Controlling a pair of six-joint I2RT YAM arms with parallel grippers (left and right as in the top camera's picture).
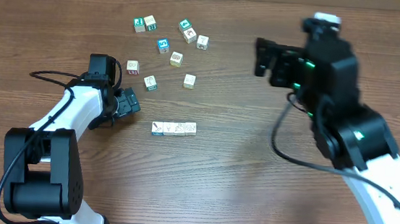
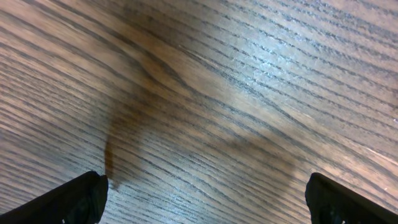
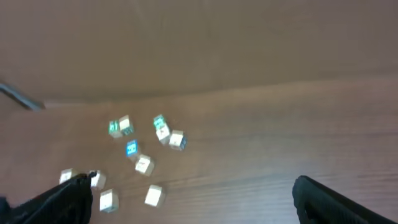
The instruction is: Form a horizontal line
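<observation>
Overhead view of a wooden table (image 1: 251,189) with two robot arms and small pale picture cubes.

The row (image 1: 174,128) lies close to the table's centre, toward 8 o'clock. It is a short straight run from 9 to 3 o'clock. It looks like four cubes touching side by side, though the joins are small and hard to separate. The cube at its 9 o'clock end is blue-edged.

Loose cubes (image 1: 176,58) are scattered from 10 to 12 o'clock of the row, well apart from it. I count ten from above; two pairs sit touching or nearly so, the others singly. Several have green or blue faces. The right wrist view shows them too, but blurred.

The left gripper (image 1: 129,104) sits low over the table just beside the row, at its 10 o'clock. Its jaws are spread wide with nothing between them. The left wrist view shows only bare wood grain.

The right gripper (image 1: 261,58) hangs well apart from the row, at its 2 o'clock. Its jaws are also fully spread and empty.

The cubes look like small wooden blocks. They are probably light, rigid and not fragile, and they would likely slide easily on the smooth tabletop. A loose cube is best pinched across two opposite flat sides near its middle. The cubes in the row could scatter at a slight nudge, so a new cube should be set down gently at an end.
</observation>
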